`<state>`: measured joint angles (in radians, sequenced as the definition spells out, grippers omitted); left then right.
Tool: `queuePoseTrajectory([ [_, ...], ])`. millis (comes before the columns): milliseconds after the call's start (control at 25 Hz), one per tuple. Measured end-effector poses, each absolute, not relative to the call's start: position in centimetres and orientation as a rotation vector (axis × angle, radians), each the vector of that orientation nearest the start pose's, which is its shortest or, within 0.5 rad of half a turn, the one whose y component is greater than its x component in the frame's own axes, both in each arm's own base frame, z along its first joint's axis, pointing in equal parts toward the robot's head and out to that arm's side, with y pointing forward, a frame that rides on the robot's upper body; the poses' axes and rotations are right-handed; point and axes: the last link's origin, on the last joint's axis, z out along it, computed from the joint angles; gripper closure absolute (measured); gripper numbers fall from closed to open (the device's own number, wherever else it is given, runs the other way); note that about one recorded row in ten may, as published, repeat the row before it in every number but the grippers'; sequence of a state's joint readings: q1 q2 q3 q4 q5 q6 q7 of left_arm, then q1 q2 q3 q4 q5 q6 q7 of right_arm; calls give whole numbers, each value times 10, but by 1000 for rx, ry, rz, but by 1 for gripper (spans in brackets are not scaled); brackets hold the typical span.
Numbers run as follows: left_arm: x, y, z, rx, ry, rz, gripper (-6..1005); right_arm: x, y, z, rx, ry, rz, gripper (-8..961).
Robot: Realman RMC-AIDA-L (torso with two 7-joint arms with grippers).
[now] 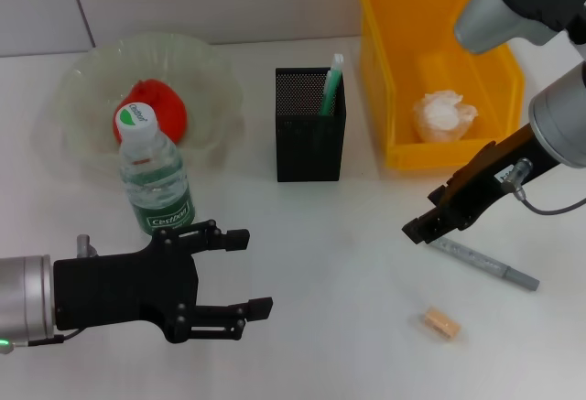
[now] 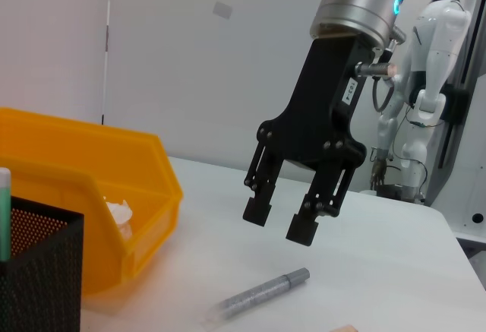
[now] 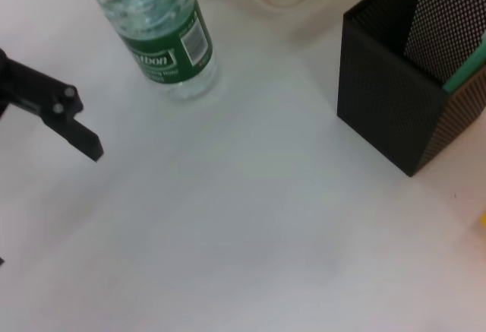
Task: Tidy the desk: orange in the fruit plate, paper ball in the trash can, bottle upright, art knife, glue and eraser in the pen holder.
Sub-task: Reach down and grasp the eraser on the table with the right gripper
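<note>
We see white desk (image 1: 330, 272), wall along far edge. Directly on it: clear fruit plate (image 1: 206, 75) toward far left corner; water bottle (image 1: 154, 180) upright just in front of plate; black mesh pen holder (image 1: 309, 139) mid-desk near far edge; yellow bin (image 1: 385, 80) at far right. Toward near right: grey art knife (image 1: 485, 264) lying flat; small tan eraser (image 1: 440, 323) nearer front edge, apart from knife.

Bright, even overhead light, faint soft shadows, right wrist view slightly blurred.
</note>
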<state>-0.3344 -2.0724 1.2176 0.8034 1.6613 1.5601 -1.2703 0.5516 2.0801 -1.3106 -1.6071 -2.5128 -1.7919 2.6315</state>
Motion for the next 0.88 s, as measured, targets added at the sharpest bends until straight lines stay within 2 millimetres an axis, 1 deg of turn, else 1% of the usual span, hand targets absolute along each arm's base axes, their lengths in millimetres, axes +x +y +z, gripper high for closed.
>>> queuePoseTrajectory([
  [160,-242,279,-32,-2931,-322,-760,138,151,327,30,-2652,955,-468,366],
  [240,-242,279,-32,-2931,-322,-760,138,150,325,27,-2659,939,-505,366],
  [280,-242,279,-32,-2931,-322,-760,138,148,324,25,-2661,925,-553,366],
  [480,-242,279,-33,-2932,-323,-760,138,146,319,18,-2676,916,-619,366],
  [640,-243,279,-33,-2933,-329,-761,138,148,316,16,-2681,921,-634,366],
  [880,-243,279,-33,-2933,-330,-760,137,155,311,8,-2690,946,-666,367],
])
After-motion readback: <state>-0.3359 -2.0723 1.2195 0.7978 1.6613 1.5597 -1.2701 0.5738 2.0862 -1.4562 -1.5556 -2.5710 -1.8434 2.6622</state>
